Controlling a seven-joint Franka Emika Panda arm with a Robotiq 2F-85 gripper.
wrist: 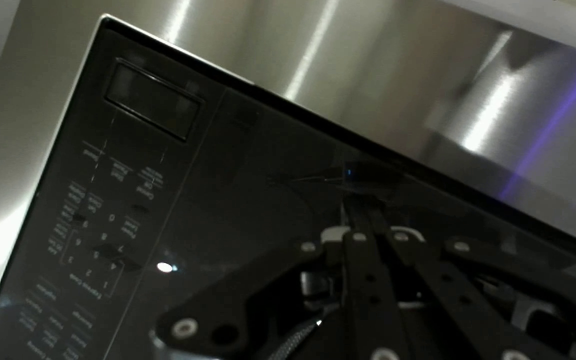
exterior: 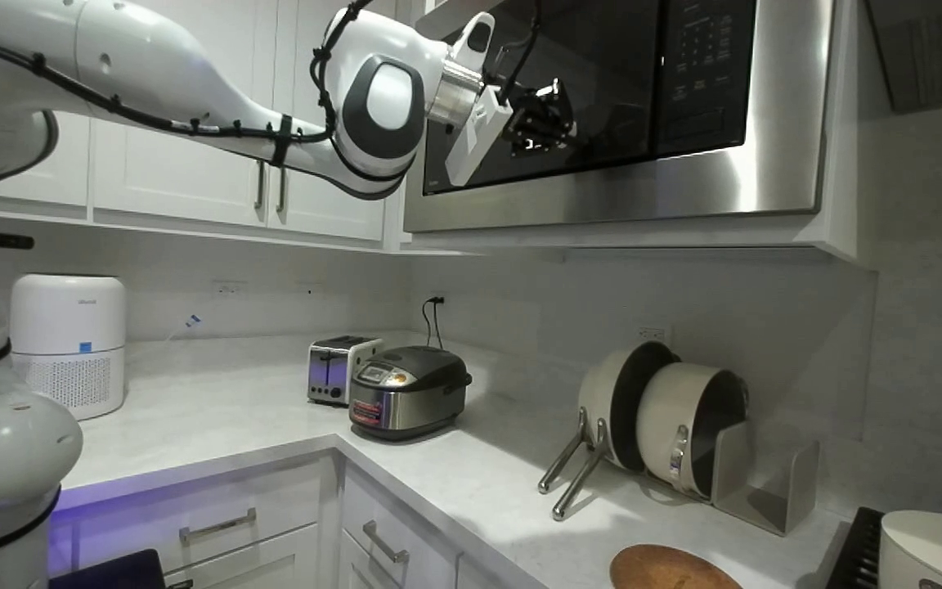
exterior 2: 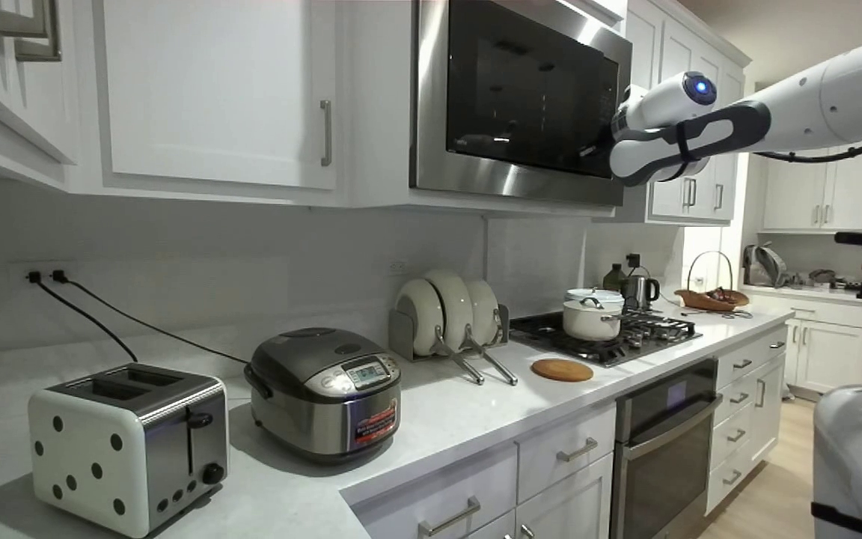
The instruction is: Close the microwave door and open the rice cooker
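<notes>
The microwave door [exterior: 614, 49], a dark glass panel in a steel frame, sits flush in its unit. It also shows in an exterior view [exterior 2: 524, 93] and fills much of the wrist view [wrist: 248, 165]. My gripper [exterior: 573, 132] is at the glass, and in the wrist view its fingers [wrist: 365, 212] are together with nothing seen between them. Whether the tips touch the glass I cannot tell. The arm's wrist hides the gripper in an exterior view. The rice cooker [exterior: 410, 397], silver and dark grey, stands on the counter, lid down; it also shows here [exterior 2: 326, 404].
The toaster [exterior 2: 128, 442] stands beside the rice cooker. Pans in a rack [exterior 2: 438, 311], a wooden board [exterior 2: 562, 369] and a pot [exterior 2: 592, 318] on the stove line the counter. A white cylindrical appliance [exterior: 68, 343] stands near the arm's base. White cabinets [exterior: 181, 164] hang behind the arm.
</notes>
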